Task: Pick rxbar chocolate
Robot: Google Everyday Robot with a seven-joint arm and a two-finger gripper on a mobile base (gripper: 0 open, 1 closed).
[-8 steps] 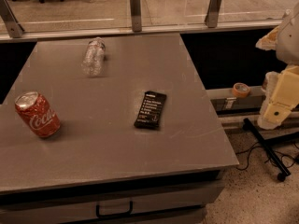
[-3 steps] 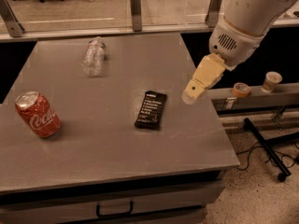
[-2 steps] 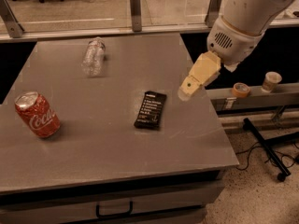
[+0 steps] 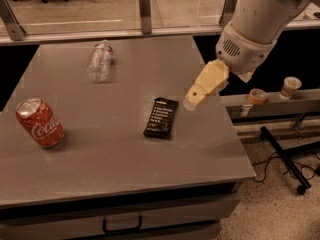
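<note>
While the gripper (image 4: 192, 101), its spread not discernible, was held just right of the rxbar chocolate (image 4: 161, 117), the bar was laid lengthwise front-to-back

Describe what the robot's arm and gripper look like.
The arm is a thick, rounded off-white shell with a patch of small vent holes near the wrist. The gripper, above the table just right of the rxbar chocolate, is yellowish-cream, blocky and tapering. No cables or lettering show on it.
</note>
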